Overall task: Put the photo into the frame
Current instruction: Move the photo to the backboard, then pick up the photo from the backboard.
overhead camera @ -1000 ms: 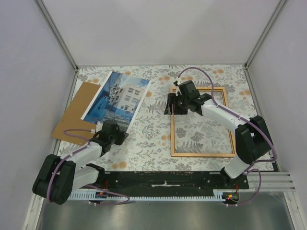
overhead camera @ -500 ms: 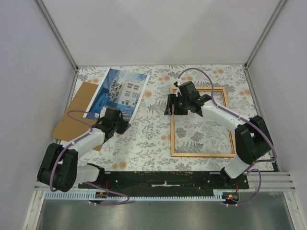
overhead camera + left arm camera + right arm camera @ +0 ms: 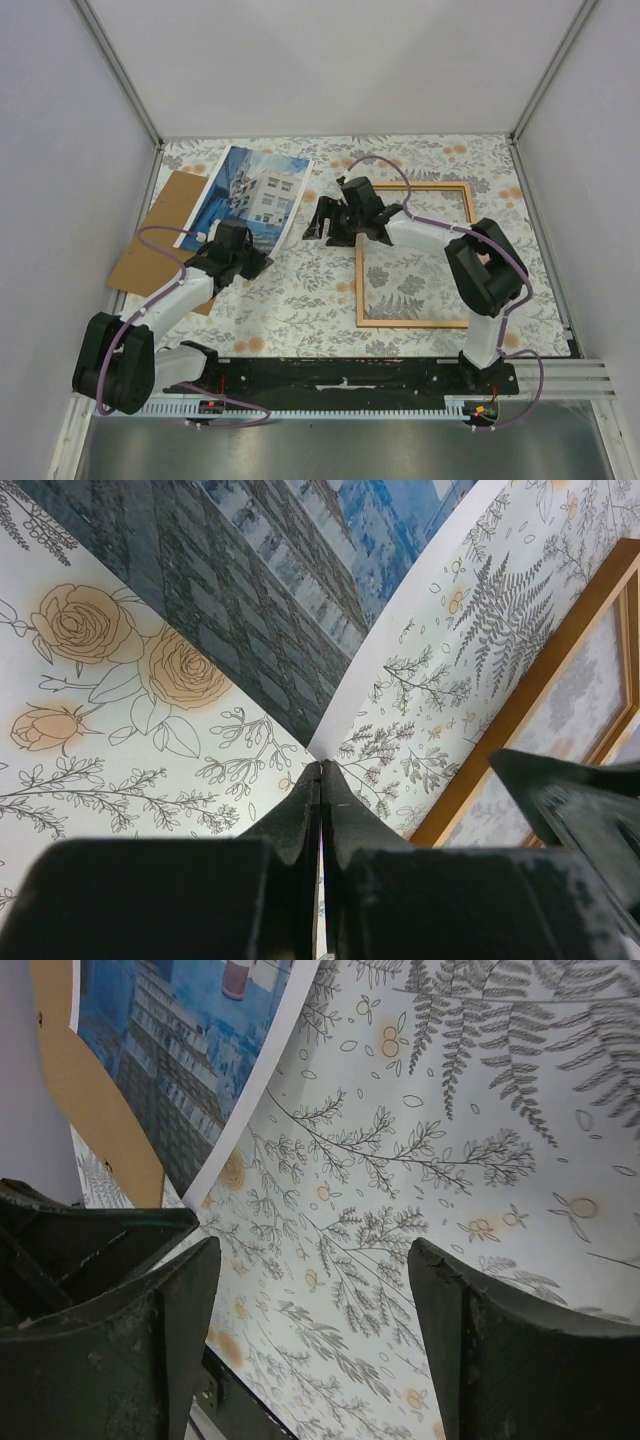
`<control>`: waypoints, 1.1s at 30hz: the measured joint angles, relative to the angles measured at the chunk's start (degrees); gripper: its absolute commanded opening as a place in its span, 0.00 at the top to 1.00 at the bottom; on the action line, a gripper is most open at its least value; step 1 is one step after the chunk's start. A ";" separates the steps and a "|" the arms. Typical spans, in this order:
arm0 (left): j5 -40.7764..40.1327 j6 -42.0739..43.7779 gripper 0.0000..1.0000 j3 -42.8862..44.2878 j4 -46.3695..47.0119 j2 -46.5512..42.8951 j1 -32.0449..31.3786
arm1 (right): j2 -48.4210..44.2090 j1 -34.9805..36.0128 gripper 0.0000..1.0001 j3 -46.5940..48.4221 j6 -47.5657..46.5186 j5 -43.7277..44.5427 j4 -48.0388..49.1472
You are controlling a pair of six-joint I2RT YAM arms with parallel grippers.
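Note:
The photo (image 3: 252,192), a blue-and-white building print, lies at the back left, partly over a brown board. My left gripper (image 3: 260,262) is shut on the photo's near right corner. In the left wrist view that white corner (image 3: 335,742) runs into the closed tips of the left gripper (image 3: 321,768). The frame (image 3: 358,290), thin orange-brown wood, lies flat on the right; its rail (image 3: 540,695) shows beside the left gripper. My right gripper (image 3: 320,226) hangs open between photo and frame, over bare cloth. Nothing sits between the jaws of the right gripper (image 3: 315,1260), and the photo (image 3: 180,1050) lies beyond them.
A brown backing board (image 3: 155,240) lies under the photo's left side, near the left wall; it also shows as the board (image 3: 95,1110) in the right wrist view. A flowered cloth (image 3: 300,300) covers the table. Walls close in the left, right and back.
My right gripper has swung left, off the frame's far left corner toward the photo, and its jaws have opened wider. The left gripper and the photo's corner shifted slightly toward the back.

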 measured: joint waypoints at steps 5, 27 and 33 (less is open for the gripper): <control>1.07 0.31 0.98 0.15 -1.03 -0.44 0.00 | 7.85 1.81 0.13 0.63 9.11 -1.16 6.38; 7.63 0.83 0.98 0.15 -2.97 -3.34 -0.02 | 22.56 3.50 0.34 9.33 30.25 -0.52 21.46; 9.75 1.01 0.96 0.15 -3.63 -4.66 -0.02 | 24.79 3.43 0.58 12.31 31.43 0.81 21.44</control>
